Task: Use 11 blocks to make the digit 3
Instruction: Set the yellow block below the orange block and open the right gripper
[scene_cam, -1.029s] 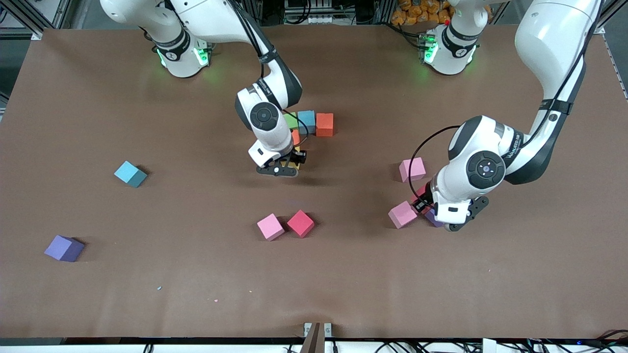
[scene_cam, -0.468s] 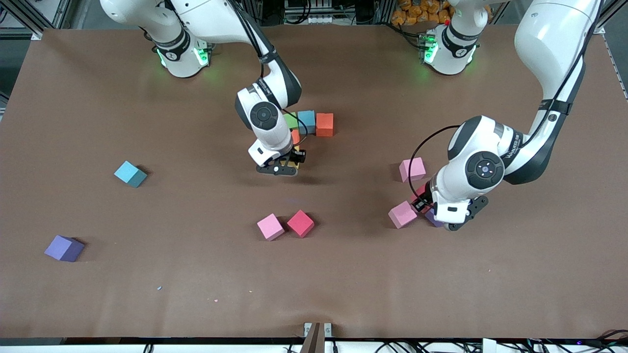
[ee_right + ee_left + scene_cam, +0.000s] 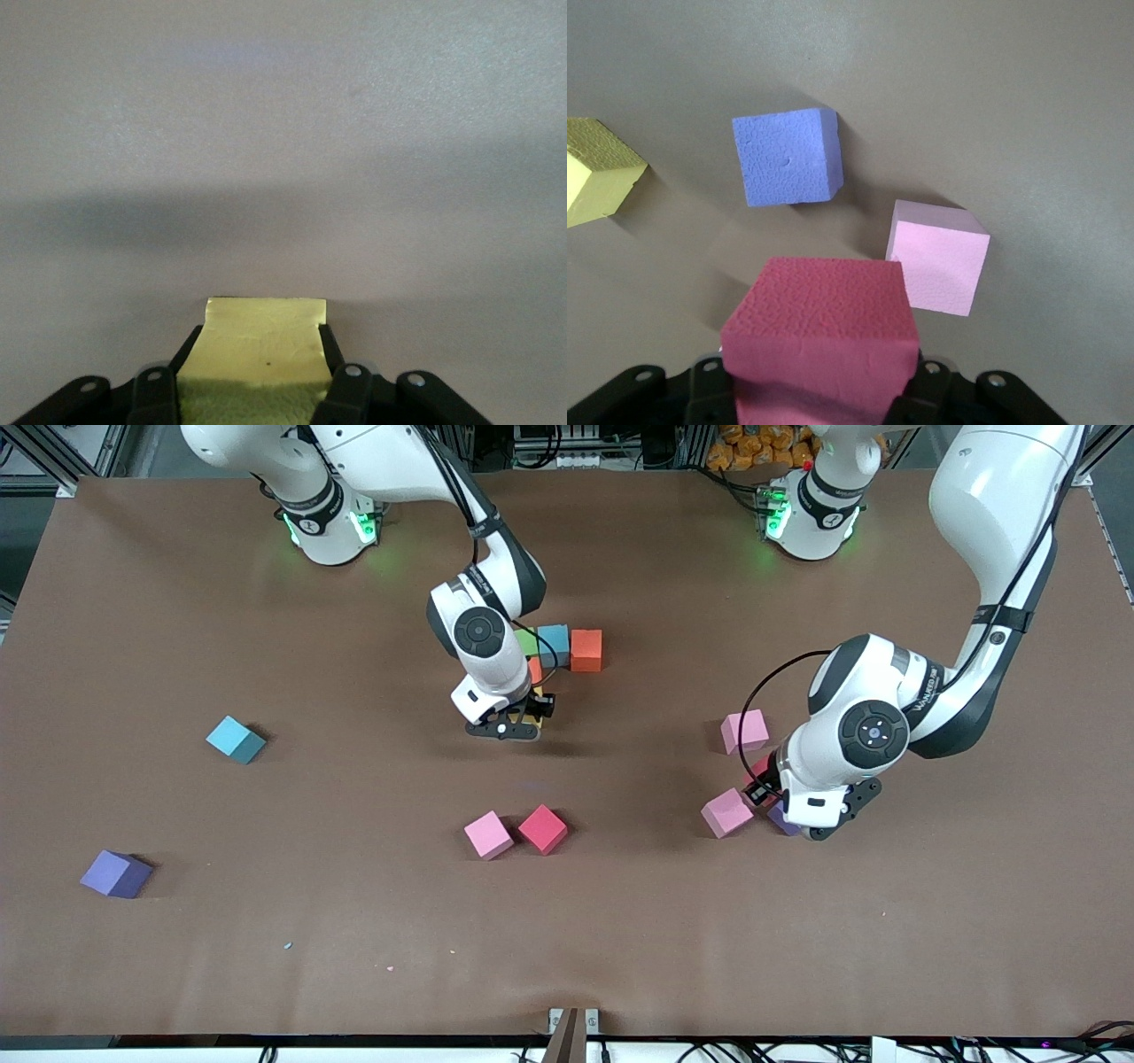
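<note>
Little has moved – we hold as before. Our left gripper (image 3: 824,390) clamps a red block (image 3: 819,341), flat between the jaws. Our right gripper (image 3: 252,381) clamps a yellow block (image 3: 261,354), square on – cubes, no long axis.

We see little of the yellow cube (image 3: 264,350) in the right gripper (image 3: 257,390): in the right wrist view the picture's lower edge cuts it off, and in the front view the right arm's wrist hides nearly all of it. That wrist also covers part of the green cube (image 3: 528,641) and most of the small orange cube (image 3: 534,670) beneath it. The left arm's wrist hides most of the red cube (image 3: 819,341) and the purple cube (image 3: 781,819). A yellow-green cube (image 3: 594,168) is cropped at the left wrist view's edge.
</note>
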`<act>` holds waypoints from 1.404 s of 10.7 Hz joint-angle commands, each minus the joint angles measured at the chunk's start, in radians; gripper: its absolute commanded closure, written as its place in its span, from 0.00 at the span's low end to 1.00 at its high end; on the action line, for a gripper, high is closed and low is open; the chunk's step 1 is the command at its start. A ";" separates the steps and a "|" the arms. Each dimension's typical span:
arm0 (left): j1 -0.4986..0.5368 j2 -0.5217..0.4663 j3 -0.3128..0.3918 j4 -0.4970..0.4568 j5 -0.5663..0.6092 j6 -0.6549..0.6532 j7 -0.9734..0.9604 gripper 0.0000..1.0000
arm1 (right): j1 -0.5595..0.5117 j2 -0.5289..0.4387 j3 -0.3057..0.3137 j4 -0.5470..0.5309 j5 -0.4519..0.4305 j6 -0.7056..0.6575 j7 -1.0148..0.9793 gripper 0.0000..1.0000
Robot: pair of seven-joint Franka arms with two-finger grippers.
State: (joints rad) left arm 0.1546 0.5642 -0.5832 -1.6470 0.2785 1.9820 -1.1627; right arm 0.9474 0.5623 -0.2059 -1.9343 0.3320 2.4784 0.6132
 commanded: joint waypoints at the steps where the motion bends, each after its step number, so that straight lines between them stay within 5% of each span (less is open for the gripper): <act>1: 0.000 -0.012 -0.001 -0.001 -0.018 -0.015 0.002 1.00 | -0.001 -0.015 0.008 -0.037 -0.004 0.017 -0.013 0.58; 2: 0.000 -0.012 -0.001 0.003 -0.016 -0.015 0.008 1.00 | -0.003 -0.015 0.008 -0.037 -0.004 0.017 -0.013 0.45; 3: -0.001 -0.010 -0.001 0.003 -0.016 -0.015 0.005 1.00 | -0.004 -0.015 0.008 -0.035 -0.005 0.017 -0.018 0.00; 11: -0.062 0.029 -0.004 0.001 -0.062 0.024 -0.132 1.00 | -0.036 -0.054 0.009 -0.008 -0.004 -0.002 -0.046 0.00; 15: -0.144 0.036 -0.004 -0.016 -0.064 0.052 -0.317 1.00 | -0.108 -0.140 0.010 0.040 -0.002 -0.160 -0.078 0.00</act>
State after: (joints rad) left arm 0.0399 0.6055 -0.5889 -1.6519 0.2346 2.0111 -1.4103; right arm 0.8915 0.4828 -0.2086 -1.8981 0.3319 2.3881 0.5710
